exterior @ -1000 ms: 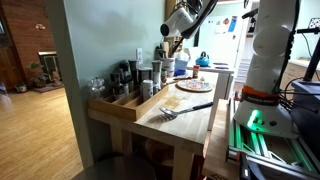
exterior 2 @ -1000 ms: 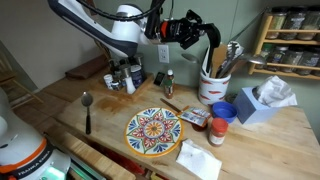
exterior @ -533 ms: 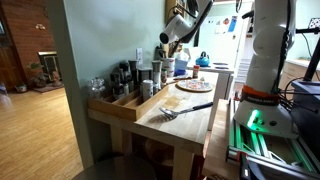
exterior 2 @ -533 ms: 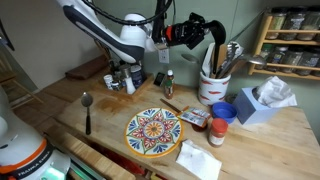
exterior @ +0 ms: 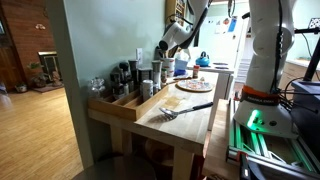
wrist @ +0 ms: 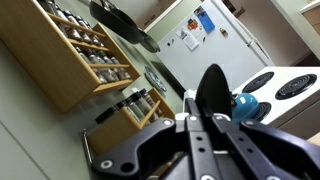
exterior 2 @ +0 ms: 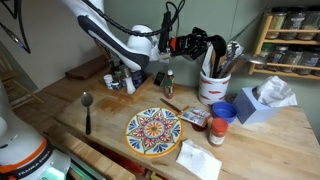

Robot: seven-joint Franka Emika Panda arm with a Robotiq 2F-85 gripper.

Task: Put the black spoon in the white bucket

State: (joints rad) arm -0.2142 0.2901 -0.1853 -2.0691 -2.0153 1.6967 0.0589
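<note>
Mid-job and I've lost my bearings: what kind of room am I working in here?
Most likely a home kitchen. The wrist view shows a spice rack, a white fridge and a stove with a blue kettle; a white bucket of utensils stands on the wooden counter.

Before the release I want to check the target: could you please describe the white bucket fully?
The white bucket is a small round tub, upright, white with a reddish printed band on its side. It stands on the wooden table toward the back, a blue cup just in front. Several utensils stick up out of it, leaning to the picture's right. The gripper, shut on the black spoon, hangs above its mouth; whether the spoon reaches inside cannot be told.
</note>
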